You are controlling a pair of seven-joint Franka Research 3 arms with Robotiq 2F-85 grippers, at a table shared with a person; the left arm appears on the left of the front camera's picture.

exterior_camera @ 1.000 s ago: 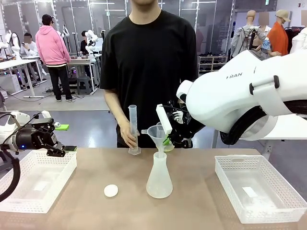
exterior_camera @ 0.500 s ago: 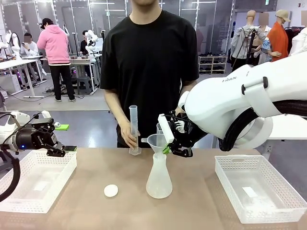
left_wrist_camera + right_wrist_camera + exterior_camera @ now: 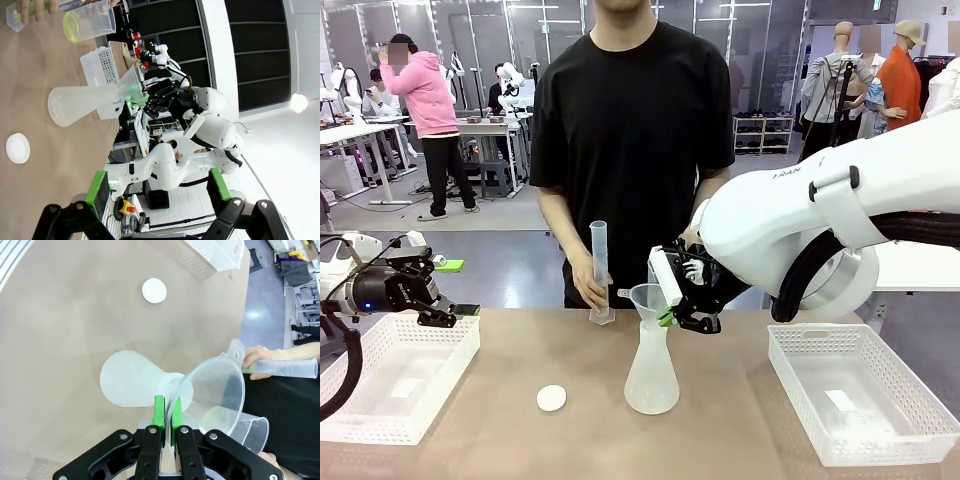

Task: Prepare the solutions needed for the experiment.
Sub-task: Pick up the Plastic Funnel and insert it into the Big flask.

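near the front edge of the counter lies a small white cap [image 3: 551,398]. to the right of it, in the middle of the counter, stands a cloudy plastic flask [image 3: 651,375]. the left basket [image 3: 380,425] sits at the left edge and the right basket [image 3: 885,448] at the right edge.

the left claw [image 3: 157,186] hangs over the left basket with its fingers wide apart and nothing in them.

a funnel [image 3: 648,298] sits in the flask's neck. the right claw [image 3: 166,412] has its two green pads close on each side of the funnel's thin rim. it looks like it is pinching the rim.

at the far edge a person's hand [image 3: 588,290] holds a tall measuring tube [image 3: 598,262] upright. right behind the funnel is a clear beaker [image 3: 250,432]. the solutions [image 3: 74,27] are a thin yellow layer inside it.

i think this liquid is runny and will spill fast, so nobody can grab the liquid by itself. take the beaker by its side wall, keep it level, then tip it slowly over the funnel. the beaker looks light and smooth, so it may slip. the flask looks light too and could tip over.
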